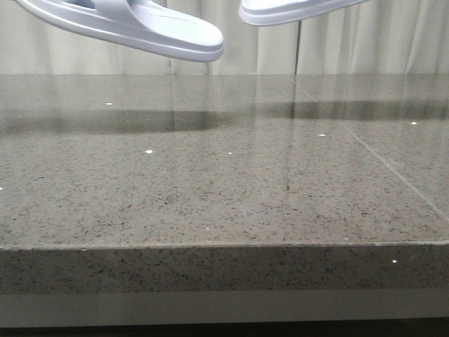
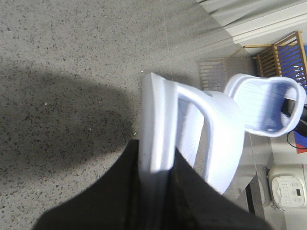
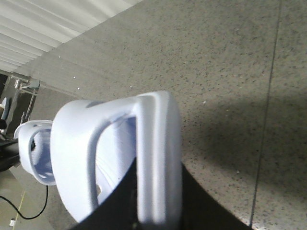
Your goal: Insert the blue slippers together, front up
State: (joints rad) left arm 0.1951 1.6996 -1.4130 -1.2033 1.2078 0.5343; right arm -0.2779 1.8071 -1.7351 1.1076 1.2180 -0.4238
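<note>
the speckled grey stone desk [image 1: 210, 189] lies bare along its near edge, with only two soft shadows towards the far edge. above that far edge hang the two pale lavender-blue foam slide slippers, both off the surface: the left slipper [image 1: 133, 24] over the far left, toe dipping towards the middle, the right slipper [image 1: 295, 10] over the far right, apart from it. in the left wrist view the left claw [image 2: 156, 191] is closed around the left slipper's sole edge; in the right wrist view the right claw [image 3: 158, 201] is likewise clamped on the right slipper's sole edge. the grips look narrow, so pushing one slipper into the other could likely twist the foam and slip it free.
</note>
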